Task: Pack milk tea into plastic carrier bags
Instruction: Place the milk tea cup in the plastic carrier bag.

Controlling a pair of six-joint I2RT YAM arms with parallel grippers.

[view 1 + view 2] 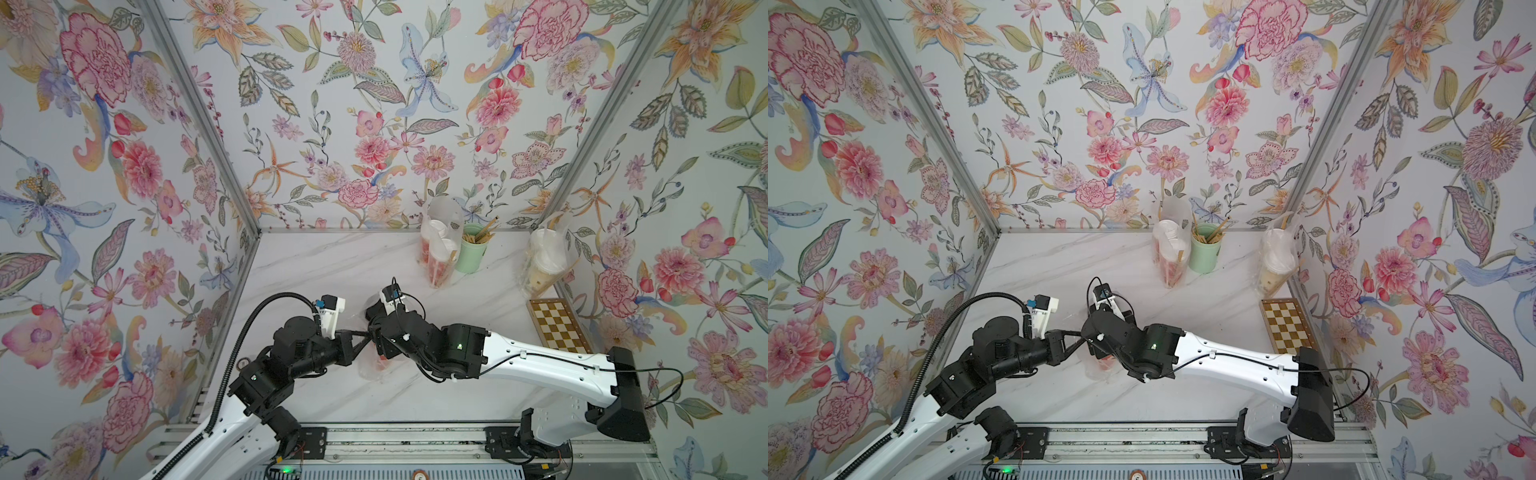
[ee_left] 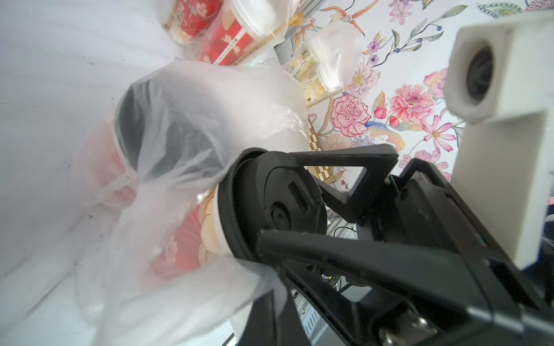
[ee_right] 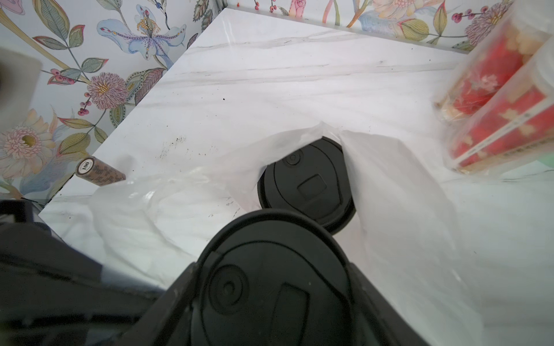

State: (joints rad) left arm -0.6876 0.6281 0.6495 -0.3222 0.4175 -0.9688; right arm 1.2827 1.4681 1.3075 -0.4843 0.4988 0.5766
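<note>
In both top views my arms meet over the near middle of the table. Their wrists hide nearly all the work, so only a scrap of the open bag shows beneath them. The left gripper reaches in from the left-edge side with its tips pressed together. Near the far edge the red-cup bag stands just beside the straw cup. The clear-cup bag sits against the right edge near the far corner, so I judge two bags of milk tea done and this one the last.

The left wrist view shows what the top views cannot. The held cup has its red body inside the film and its black lid at the bag's mouth, beside the seated cup. My left fingers are closed, and I judge they pinch the bag's rim to keep the mouth wide.

Only the right wrist view looks down into the mouth. The right gripper has its fingers clamped on either side of the held cup's lid, probably so the cup goes down upright. The seated cup's lid lies just beyond it.
</note>
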